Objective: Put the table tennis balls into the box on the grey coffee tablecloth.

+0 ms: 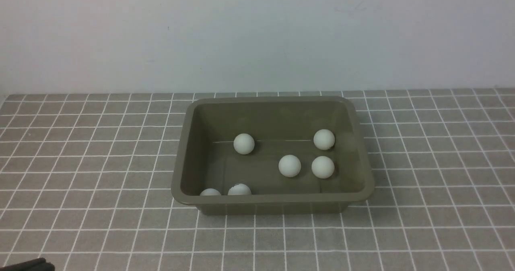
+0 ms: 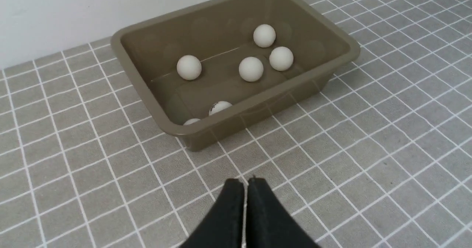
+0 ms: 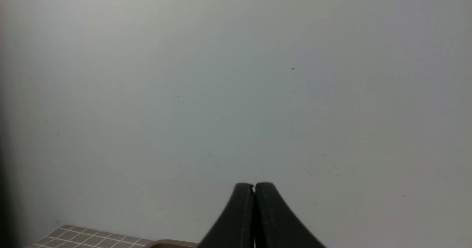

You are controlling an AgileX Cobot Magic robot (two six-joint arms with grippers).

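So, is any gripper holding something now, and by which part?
Nothing is held. The left gripper and right gripper both have their fingers shut together, empty.

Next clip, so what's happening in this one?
Nothing is being handled right now. Six table tennis balls lie inside the box, which sits on the grey coffee tablecloth; two of them are half hidden behind the box's near wall. No ball shows on the cloth. The left gripper is shut and empty, back from the box. The right gripper is also shut and empty, pointing at the wall.
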